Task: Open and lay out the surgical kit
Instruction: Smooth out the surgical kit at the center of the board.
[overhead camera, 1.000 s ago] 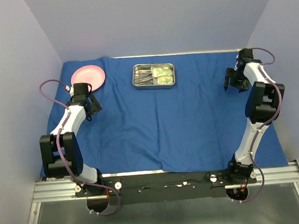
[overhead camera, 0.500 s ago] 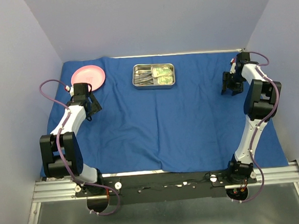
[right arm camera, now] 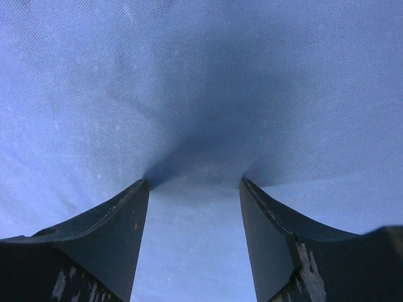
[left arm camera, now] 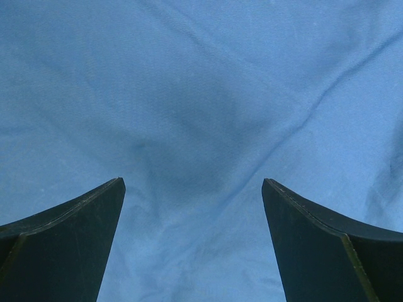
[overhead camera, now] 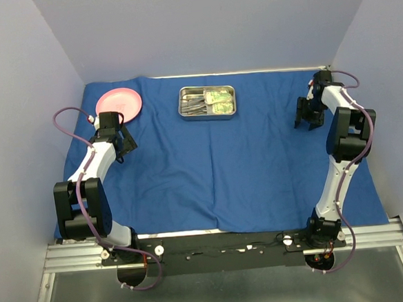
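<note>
- Two grippers are out over the blue cloth wrap (overhead camera: pixel 223 170) as I watch, one on either side of the steel tray (overhead camera: pixel 181 104).
- That wrap lies opened out and wrinkled under the tray, running well past it to the left, to the right and on the near side.
- Looking into the tray, I've got the silver forceps (overhead camera: pixel 195 106) in its left half and the yellow-green packets (overhead camera: pixel 219 98) in its right half. All of them are inside the rim.
- Well left of the tray and about level with it, a pink plate (overhead camera: pixel 118 103) rests on the cloth.
- Now the left gripper (overhead camera: pixel 123 148): it's left of the tray and a bit to the near side, just beside the plate. On its wrist view the jaws are spread as wide as they go over bare cloth, with nothing in them.
- Over to the right gripper (overhead camera: pixel 307 119), well right of the tray and slightly to the near side. Its jaws stand partway apart, and both fingertips (right arm camera: pixel 135 195) are pressed onto the cloth, which puckers and darkens around them. I see cloth across the gap and nothing clamped.
</note>
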Robot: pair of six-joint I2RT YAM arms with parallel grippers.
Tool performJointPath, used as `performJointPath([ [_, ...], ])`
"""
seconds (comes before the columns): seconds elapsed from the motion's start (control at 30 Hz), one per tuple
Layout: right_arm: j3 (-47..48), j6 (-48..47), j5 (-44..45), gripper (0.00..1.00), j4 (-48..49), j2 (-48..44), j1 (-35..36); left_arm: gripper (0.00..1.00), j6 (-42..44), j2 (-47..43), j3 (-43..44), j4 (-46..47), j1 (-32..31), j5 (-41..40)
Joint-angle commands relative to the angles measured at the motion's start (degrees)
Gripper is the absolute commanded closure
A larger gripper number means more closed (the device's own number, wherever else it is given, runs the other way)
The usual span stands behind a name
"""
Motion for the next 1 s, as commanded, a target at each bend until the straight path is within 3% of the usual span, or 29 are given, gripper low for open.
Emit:
performJointPath([
  [0.0,-0.83,-5.16,5.83,0.31,0.60,-1.61,-0.48,0.01,0.11,-0.24,1.05,1.17,0.22,0.15],
  [0.43,0.22,-18.81,-6.90,0.31,4.03,-0.38,-8.22,0.01,-0.15,1.26,-0.44,2.58,0.22,-0.38],
  [0.97,7.17,-25.32,-9.02,0.31,5.17,6.73,-11.39,0.01,-0.50,0.64,0.79,0.38,0.22,-4.07],
])
